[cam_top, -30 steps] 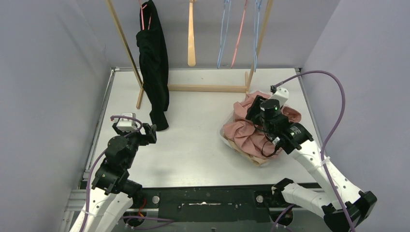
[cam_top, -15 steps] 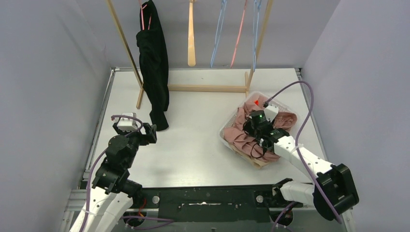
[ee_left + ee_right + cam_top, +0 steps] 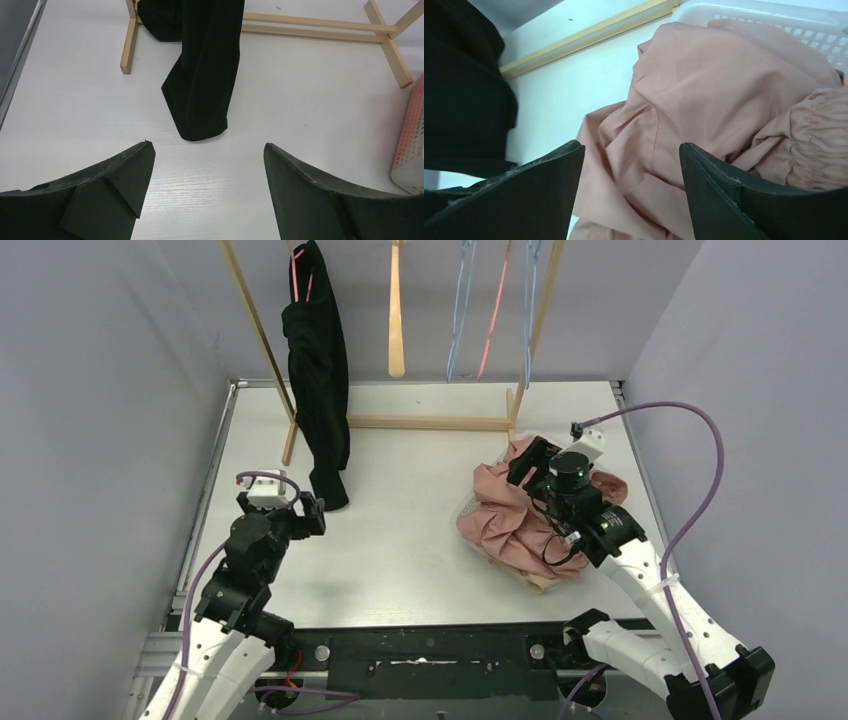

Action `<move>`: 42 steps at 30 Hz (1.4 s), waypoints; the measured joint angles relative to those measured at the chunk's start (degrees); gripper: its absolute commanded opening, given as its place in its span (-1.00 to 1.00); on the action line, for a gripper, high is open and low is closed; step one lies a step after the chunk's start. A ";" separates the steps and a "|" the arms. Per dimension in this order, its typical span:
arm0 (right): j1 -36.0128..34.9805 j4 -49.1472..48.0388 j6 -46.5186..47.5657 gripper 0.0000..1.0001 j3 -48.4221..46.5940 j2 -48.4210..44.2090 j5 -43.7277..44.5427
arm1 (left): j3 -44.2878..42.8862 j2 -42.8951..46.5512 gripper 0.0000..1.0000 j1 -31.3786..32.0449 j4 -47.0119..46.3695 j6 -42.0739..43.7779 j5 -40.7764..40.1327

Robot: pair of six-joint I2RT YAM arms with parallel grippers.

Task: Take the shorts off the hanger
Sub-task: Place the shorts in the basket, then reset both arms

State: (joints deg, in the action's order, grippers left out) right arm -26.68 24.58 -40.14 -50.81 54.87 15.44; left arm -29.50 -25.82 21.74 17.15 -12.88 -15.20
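On the right of the surface (image 3: 400, 540), the dusty pink shorts (image 3: 510, 515) lie heaped in a white basket (image 3: 774, 15), with fabric spilling over its rim. The right end effector (image 3: 631, 150) hangs just above them, fingers spread, gripping nothing. The left end effector (image 3: 208, 150), likewise spread and empty, faces a dark garment (image 3: 318, 370) hanging on the wooden rack (image 3: 430, 423).

A clothes rack (image 3: 430, 423) stands across the back of the worktop (image 3: 400, 540), a garment (image 3: 318, 360) hanging at its left end, hangers (image 3: 397, 310) to the right. Before its right foot sits a basket (image 3: 774, 15), shorts (image 3: 505, 515) heaped in it and spilling leftward.
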 measured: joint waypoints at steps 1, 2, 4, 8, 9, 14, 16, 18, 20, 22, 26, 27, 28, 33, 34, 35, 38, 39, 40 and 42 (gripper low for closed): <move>0.00 0.00 -0.81 0.48 0.07 -0.85 -0.33 | 0.00 -0.31 0.61 -0.17 0.02 0.00 -0.02; 0.00 -0.39 -1.49 0.52 0.42 -1.57 -0.72 | 0.00 -0.68 0.61 -0.35 0.02 0.00 -0.02; 0.00 -2.14 -2.43 0.56 2.01 -2.67 -1.86 | -0.02 -1.73 0.61 -0.50 0.07 0.00 -0.13; 0.00 -3.30 -3.08 0.59 4.04 -2.25 -2.60 | -0.68 -4.42 0.63 -0.52 0.68 -0.61 -1.20; 0.00 -3.34 -3.21 0.60 4.00 -1.84 -2.45 | -1.01 -5.07 0.65 -0.52 0.70 -1.01 -1.44; 0.00 -0.11 -4.02 0.61 2.03 -0.52 0.61 | -5.07 -9.16 0.72 -0.52 0.66 -1.99 -2.67; 0.00 0.59 -4.15 0.62 1.60 -1.29 1.38 | -8.63 -11.91 0.73 -0.52 0.57 -2.12 -3.08; 0.00 1.25 -4.24 0.69 1.60 -2.82 1.66 | -12.35 -15.08 0.74 -0.52 0.55 -2.45 -3.28; 0.00 2.03 -4.07 0.86 1.62 -4.85 1.73 | -16.72 -19.06 0.74 -0.52 1.90 -3.21 -4.02; 0.00 3.19 -3.74 1.00 1.64 -7.19 2.64 | -22.32 -23.76 0.74 -0.52 4.87 -4.59 -6.05; 0.02 5.16 -1.14 0.96 1.55 -11.82 7.98 | -32.04 -31.89 0.74 -0.57 12.11 -8.22 -11.80; 0.07 5.25 0.48 0.96 1.31 -12.72 9.73 | -33.94 -33.33 0.74 -0.57 14.19 -9.51 -13.29; 0.09 5.22 2.56 0.95 0.81 -13.22 11.52 | -35.50 -34.45 0.74 -0.57 16.20 -10.78 -14.75; 2.95 5.75 11.74 0.95 -7.50 -9.84 21.05 | -38.01 -35.45 0.74 -0.57 22.62 -14.36 -20.90; 5.29 5.86 12.96 0.95 -10.01 -7.93 21.55 | -38.01 -35.12 0.74 -0.57 23.23 -14.56 -21.86; 8.72 5.92 13.90 0.95 -12.33 -5.92 20.87 | -38.01 -34.69 0.74 -0.57 23.63 -14.53 -22.69; 22.77 4.79 15.10 0.95 -15.61 -1.77 12.83 | -38.03 -32.72 0.74 -0.57 23.63 -13.75 -24.72; 28.13 4.68 15.43 0.95 -15.61 -0.83 7.74 | -38.12 -31.98 0.74 -0.57 23.56 -13.62 -25.40; 32.35 4.81 15.74 0.95 -15.61 -0.09 3.10 | -38.27 -31.45 0.74 -0.57 23.54 -13.46 -25.83; 38.34 5.25 16.70 0.96 -15.65 0.50 -5.07 | -39.10 -30.60 0.74 -0.57 23.39 -13.27 -27.10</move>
State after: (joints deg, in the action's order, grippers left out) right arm 11.66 29.82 -23.44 -66.46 55.37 10.37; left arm -68.60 -56.42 21.17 40.53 -26.15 -42.30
